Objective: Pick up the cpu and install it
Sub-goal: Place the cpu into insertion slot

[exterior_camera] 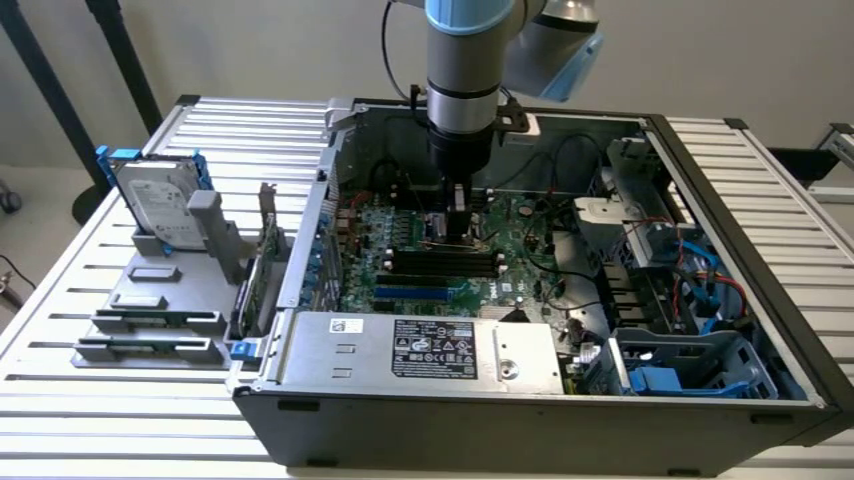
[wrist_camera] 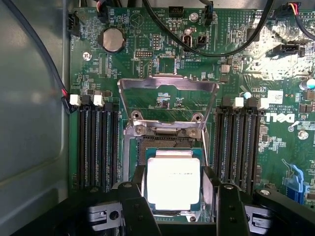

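The cpu (wrist_camera: 173, 183) is seen in the wrist view, silver top up, lying flat over the socket (wrist_camera: 167, 143) on the board (wrist_camera: 162, 59); whether it is fully seated cannot be told; it is pinched by the claw (wrist_camera: 175, 195), whose black fingers (wrist_camera: 134, 206) are pressed against two opposite edges. The socket's plate (wrist_camera: 167, 105) is hinged up at one edge of the socket; black slots (wrist_camera: 96, 147) are ranged on both sides of it.

In the exterior view the claw (exterior_camera: 458, 236) is held low over the board (exterior_camera: 534, 225) near the middle of the open case (exterior_camera: 534, 440), with the arm (exterior_camera: 465, 60) reaching in from 12 o'clock; a supply (exterior_camera: 441, 350) is set at 6 o'clock of the claw. At 9 o'clock of the case a drive (exterior_camera: 158, 205) in a blue frame is stood upright on a grey rack (exterior_camera: 147, 330); case and rack are carried by the slatted counter (exterior_camera: 80, 420).
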